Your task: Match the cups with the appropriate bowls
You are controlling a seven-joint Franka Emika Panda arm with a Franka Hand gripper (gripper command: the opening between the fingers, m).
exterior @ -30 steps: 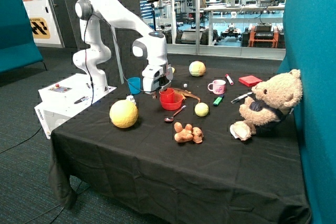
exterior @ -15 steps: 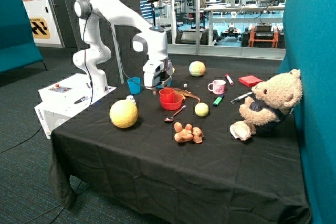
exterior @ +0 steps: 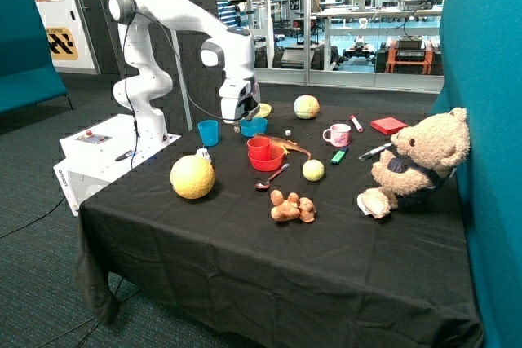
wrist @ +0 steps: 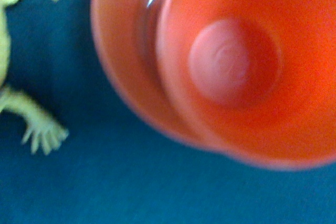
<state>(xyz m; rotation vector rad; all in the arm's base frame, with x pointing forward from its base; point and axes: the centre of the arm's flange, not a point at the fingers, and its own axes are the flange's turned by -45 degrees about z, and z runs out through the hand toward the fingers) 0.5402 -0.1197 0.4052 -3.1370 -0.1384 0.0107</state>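
The red cup (exterior: pixel 258 147) stands upright inside the red bowl (exterior: pixel 269 161) near the middle of the table. In the wrist view the red cup (wrist: pixel 236 61) fills most of the picture, with the red bowl's rim (wrist: pixel 113 51) beside it. My gripper (exterior: pixel 237 125) hangs above the table just behind the red bowl, open and empty. The blue cup (exterior: pixel 209 132) stands on the cloth near the robot's base. The blue bowl (exterior: pixel 255 126) lies behind my gripper, partly hidden by it.
A big yellow ball (exterior: pixel 192 176), a spoon (exterior: pixel 272 178), a toy lizard (exterior: pixel 287 147), a small ball (exterior: pixel 313 170) and a brown toy (exterior: pixel 292 208) lie around the red bowl. A handled mug (exterior: pixel 337 134), markers and a teddy bear (exterior: pixel 418 160) are further over.
My gripper has let go of the red cup, which stays in the red bowl. It has risen and moved back towards the blue bowl.
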